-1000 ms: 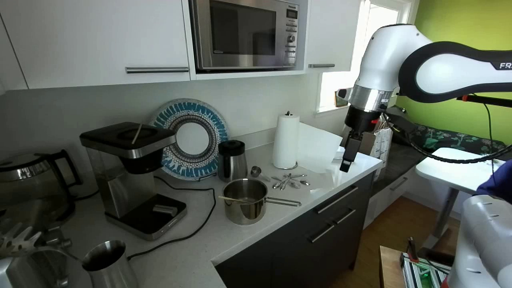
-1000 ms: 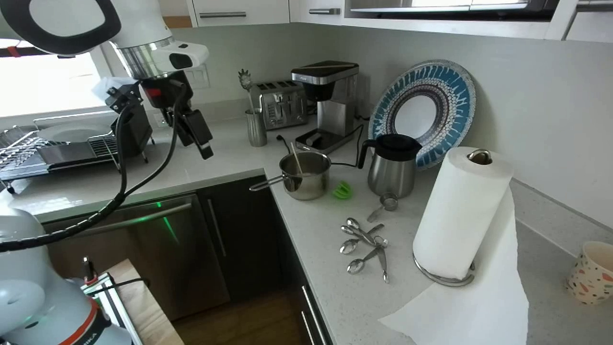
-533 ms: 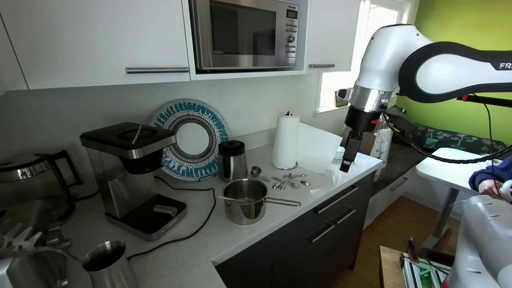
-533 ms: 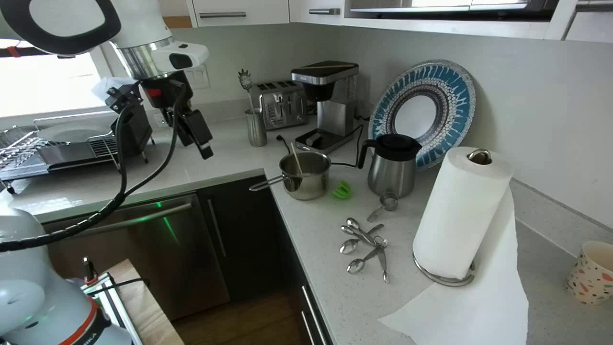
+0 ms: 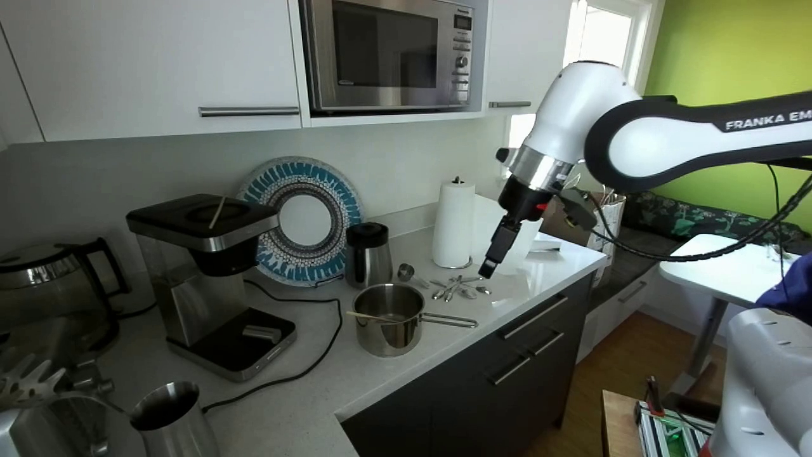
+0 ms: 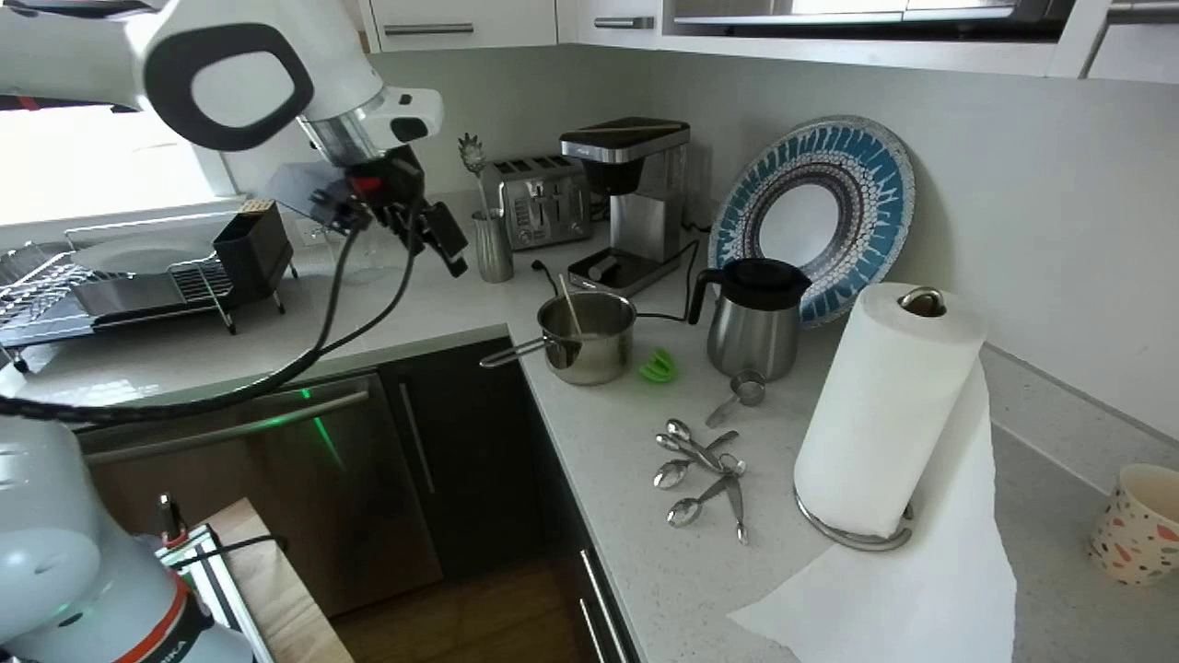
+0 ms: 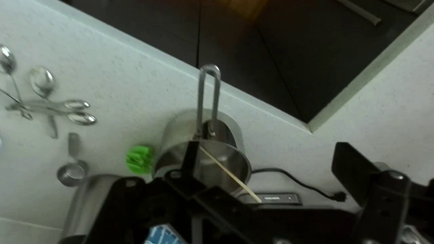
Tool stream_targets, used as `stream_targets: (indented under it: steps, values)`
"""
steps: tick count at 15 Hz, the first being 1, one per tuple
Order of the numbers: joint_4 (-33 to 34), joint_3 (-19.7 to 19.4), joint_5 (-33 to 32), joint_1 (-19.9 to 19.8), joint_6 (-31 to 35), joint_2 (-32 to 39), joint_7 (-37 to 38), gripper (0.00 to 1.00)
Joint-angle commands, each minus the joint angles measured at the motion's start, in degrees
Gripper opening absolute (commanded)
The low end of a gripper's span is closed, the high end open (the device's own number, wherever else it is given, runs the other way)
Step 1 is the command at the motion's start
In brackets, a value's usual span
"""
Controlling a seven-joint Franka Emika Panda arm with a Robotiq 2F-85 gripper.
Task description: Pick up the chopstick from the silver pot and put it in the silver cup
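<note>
Around the silver pot [image 6: 597, 357] the table [image 6: 599, 442] is speckled off-white; the chopstick [image 7: 229, 173] in the pot, pale tan; the plate [image 6: 815, 219] beyond it, blue-patterned around white.

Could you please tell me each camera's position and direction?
An exterior view: near the silver cup, facing the paper towels; arm and end effector show.
An exterior view: near the paper towels, facing the coffee machine; arm and end effector show.
Wrist view: on the arm, facing down onto the silver pot; end effector shows.
Both exterior views share the silver pot.
</note>
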Motion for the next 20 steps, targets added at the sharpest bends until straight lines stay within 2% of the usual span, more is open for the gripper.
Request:
stream_targets:
  steps: [1,4,5,9,10,11,13,17,19,20]
  values:
    - [4.7,-2.3,5.7,6.5,9.9,12.5,-8.9,1.0]
    - [8.5,-4.4,9.9,10.0,10.3,18.9,-19.3,1.0]
    - [5.0,-1.4,7.2,7.0,11.1,14.9,-13.4,1.0]
    - [8.3,-2.3,9.0,7.8,11.1,19.3,-18.2,1.0]
    - [7.6,-0.7,7.0,6.5,16.9,19.5,-13.9,1.0]
    - [7.6,-0.1,6.2,6.4,19.2,20.1,-13.7,1.0]
    - [8.6,2.6,-0.5,4.6,22.9,23.3,-11.8,1.0]
    - [11.3,6.9,-14.7,3.2,23.0,29.6,-10.8,1.0]
    - [12.6,8.3,-23.2,2.0,24.7,32.7,-8.9,1.0]
    - [13.1,9.7,-28.7,-0.2,26.7,33.8,-6.1,1.0]
